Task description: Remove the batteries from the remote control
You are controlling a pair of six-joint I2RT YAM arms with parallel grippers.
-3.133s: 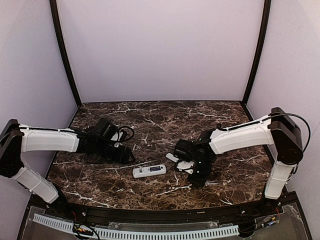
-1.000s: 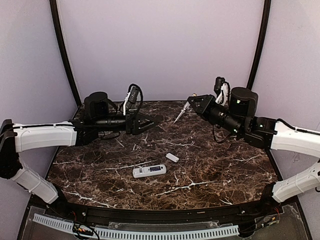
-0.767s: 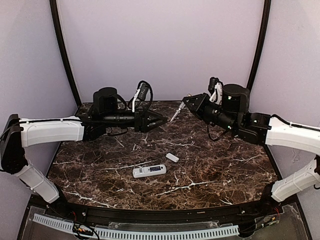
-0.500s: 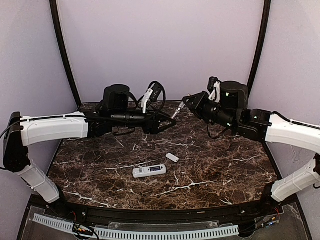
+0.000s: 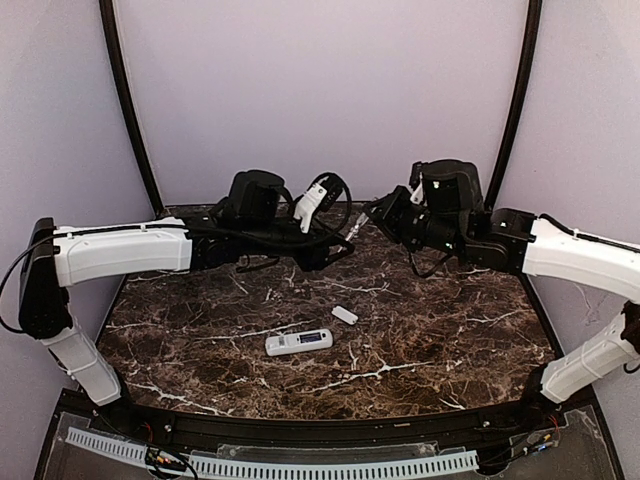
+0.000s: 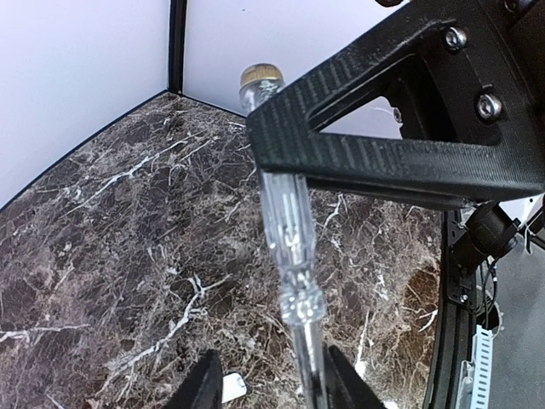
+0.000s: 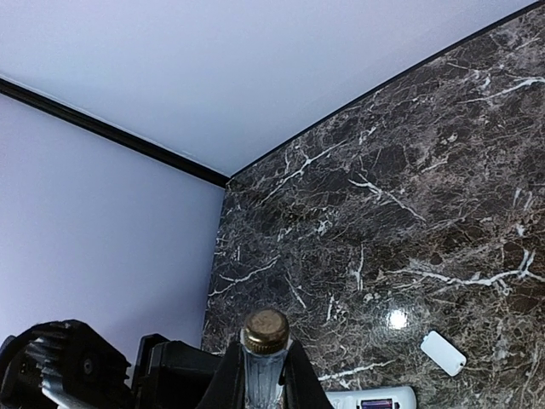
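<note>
1. Finds the remote control [image 5: 298,342] flat on the counter [image 5: 450,330], front middle, well below both raised arms and touched by neither.
2. Counts the opening step as done, with the small white battery cover [image 5: 344,315] off and near the remote's right-hand end, apart from it.
3. Judges the batteries not yet out: none loose on the counter.
4. Puts the right gripper [image 5: 385,212] jaws pinched on a clear-handled screwdriver [image 6: 289,230] high over the back of the counter, and the left gripper [image 6: 268,388] jaws spread around its shaft.
5. Reads this as a tool handover, with prying out both cells left to do.
6. Cannot tell whether the dark bluish patch near the remote's end is cells or a window: too small from above, cut off in the right wrist view. Cannot see the screwdriver tip either.
</note>
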